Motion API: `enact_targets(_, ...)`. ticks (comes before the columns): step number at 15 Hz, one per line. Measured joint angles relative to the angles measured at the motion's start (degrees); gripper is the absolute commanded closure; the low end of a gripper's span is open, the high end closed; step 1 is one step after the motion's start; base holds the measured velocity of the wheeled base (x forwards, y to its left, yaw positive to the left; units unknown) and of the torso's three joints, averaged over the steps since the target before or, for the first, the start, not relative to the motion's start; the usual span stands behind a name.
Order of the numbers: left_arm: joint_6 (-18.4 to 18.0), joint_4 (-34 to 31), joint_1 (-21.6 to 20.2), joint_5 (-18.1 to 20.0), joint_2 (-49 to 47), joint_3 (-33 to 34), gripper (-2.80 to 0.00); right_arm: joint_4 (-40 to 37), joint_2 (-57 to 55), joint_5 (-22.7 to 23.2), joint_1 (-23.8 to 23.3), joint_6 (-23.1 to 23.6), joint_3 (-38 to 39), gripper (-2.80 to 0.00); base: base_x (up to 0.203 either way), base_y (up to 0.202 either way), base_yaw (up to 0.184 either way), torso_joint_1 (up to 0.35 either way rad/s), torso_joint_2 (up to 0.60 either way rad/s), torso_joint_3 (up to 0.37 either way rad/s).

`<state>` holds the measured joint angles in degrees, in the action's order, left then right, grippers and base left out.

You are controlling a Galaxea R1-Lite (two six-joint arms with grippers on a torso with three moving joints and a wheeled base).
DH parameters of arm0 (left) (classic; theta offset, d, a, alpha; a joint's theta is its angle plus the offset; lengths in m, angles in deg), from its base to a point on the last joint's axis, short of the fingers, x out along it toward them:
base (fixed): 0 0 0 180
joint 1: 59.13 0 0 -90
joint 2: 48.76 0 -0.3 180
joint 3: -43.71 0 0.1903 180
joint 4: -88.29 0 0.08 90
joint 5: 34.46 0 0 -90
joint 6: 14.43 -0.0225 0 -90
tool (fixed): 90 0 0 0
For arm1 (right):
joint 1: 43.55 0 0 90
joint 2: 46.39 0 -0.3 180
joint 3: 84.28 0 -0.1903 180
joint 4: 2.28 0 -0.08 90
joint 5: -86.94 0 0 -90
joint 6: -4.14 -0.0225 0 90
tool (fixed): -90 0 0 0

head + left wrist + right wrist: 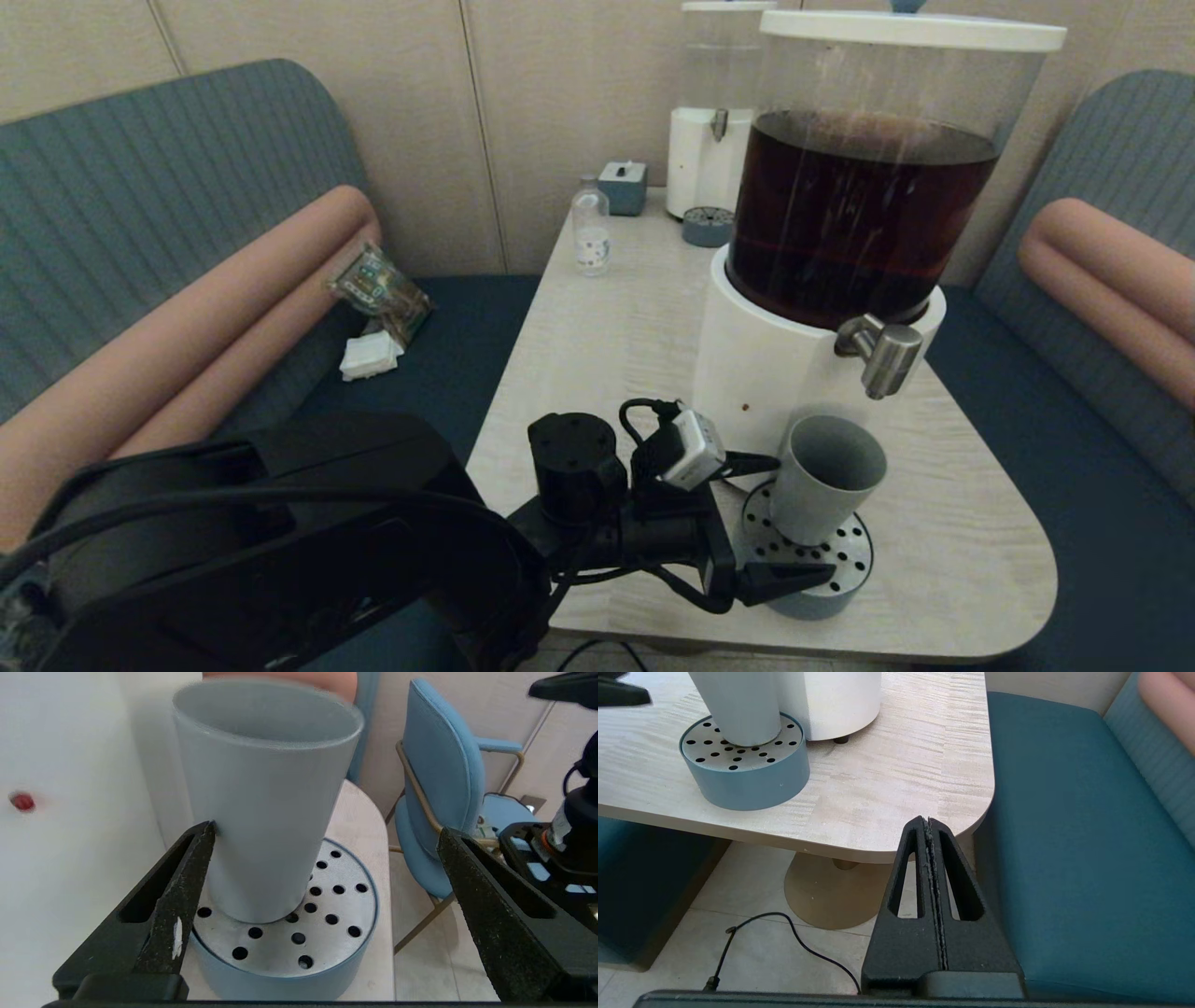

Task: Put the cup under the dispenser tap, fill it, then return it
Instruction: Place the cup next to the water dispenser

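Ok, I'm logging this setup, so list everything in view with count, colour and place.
grey-blue tapered plastic cup: 1, on drip tray, below tap
round grey perforated drip tray: 1, table's front
brushed-steel dispenser tap: 1
white-based dispenser of dark brown liquid: 1
clear-tank dispenser: 1, table's back
small clear bottle: 1
light wood table: 1
left gripper: open, flanking cup
right gripper: shut, off the table edge

A small clear bottle (591,235), a grey-blue box (623,187) and a clear-tank dispenser (711,121) stand at the table's (597,336) far end.

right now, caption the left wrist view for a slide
Open left gripper straddles the cup on the drip tray.
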<state>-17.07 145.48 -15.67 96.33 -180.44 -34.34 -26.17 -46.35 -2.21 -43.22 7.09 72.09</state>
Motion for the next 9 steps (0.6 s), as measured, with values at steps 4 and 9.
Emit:
enact_targets(4,0.16,0.05,0.13,-0.85,-1.06,-1.89,-2.80,0.00,0.00,0.00,0.00,0.00,0.00,0.00,0.000,0.000,0.000,0.000,0.00,0.000)
enact_targets(9,0.79,0.19,0.15,-4.08,-3.74,-6.29,-2.80,0.00,0.00,0.00,0.00,-0.01,0.00,0.00,0.000,0.000,0.000,0.000,0.00,0.000)
